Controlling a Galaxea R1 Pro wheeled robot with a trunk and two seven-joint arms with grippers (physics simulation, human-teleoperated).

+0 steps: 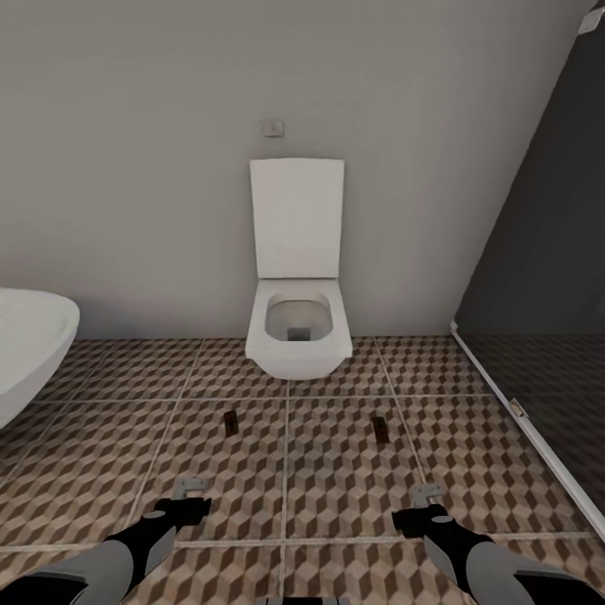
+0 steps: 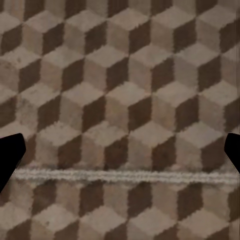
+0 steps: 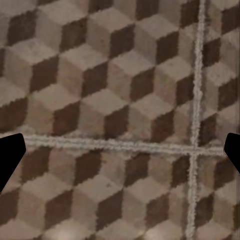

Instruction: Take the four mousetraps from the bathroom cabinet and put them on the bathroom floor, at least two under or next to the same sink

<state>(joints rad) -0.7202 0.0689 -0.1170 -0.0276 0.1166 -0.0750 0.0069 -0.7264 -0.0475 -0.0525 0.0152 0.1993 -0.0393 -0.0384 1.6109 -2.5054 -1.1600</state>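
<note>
Both arms low at the near edge: left gripper point(image 1: 192, 496) and right gripper point(image 1: 424, 502), each over the bathroom floor point(image 1: 336, 504), fingers spread wide with nothing between them, dark tips at the margins of each wrist view, bare cube-pattern tile beneath. Two mousetraps, one point(image 1: 229, 423) left and one point(image 1: 380, 428) right, flat on the tiles just ahead of the grippers, in front of a white toilet point(image 1: 297, 328). White sink point(image 1: 29, 344) at left; dark glass partition point(image 1: 546, 294) at right. Judged step: two traps placed, apparently beside no sink. Next move: likely fetching the remaining traps from the cabinet.
</note>
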